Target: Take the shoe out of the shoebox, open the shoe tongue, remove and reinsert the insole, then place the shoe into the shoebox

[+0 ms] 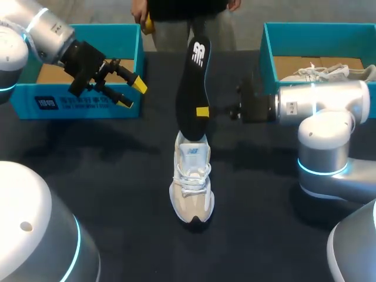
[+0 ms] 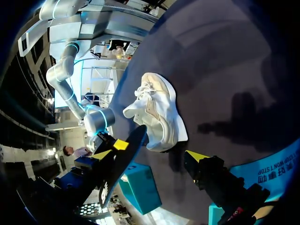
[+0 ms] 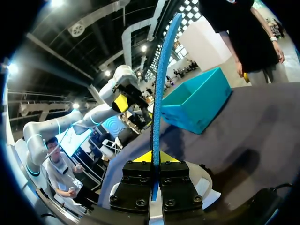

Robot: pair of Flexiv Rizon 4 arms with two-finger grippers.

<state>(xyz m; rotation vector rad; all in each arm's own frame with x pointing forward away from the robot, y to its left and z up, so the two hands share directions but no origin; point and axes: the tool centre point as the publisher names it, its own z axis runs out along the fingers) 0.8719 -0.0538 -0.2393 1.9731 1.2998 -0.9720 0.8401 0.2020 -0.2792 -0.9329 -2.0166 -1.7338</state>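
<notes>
Insole (image 1: 192, 82) upright at frame centre over shoe (image 1: 191, 185), pinched by right gripper (image 1: 204, 111); left gripper (image 1: 133, 93) upper left, jaws spread.

Exhibition hall: high ceiling (image 3: 75, 51), bright spotlights (image 3: 143, 48)

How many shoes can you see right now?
2. One shoe stands on the table at the middle, below the insole. A second shoe lies in the right box. The left arm partly hides the left box, so more may be inside.
</notes>
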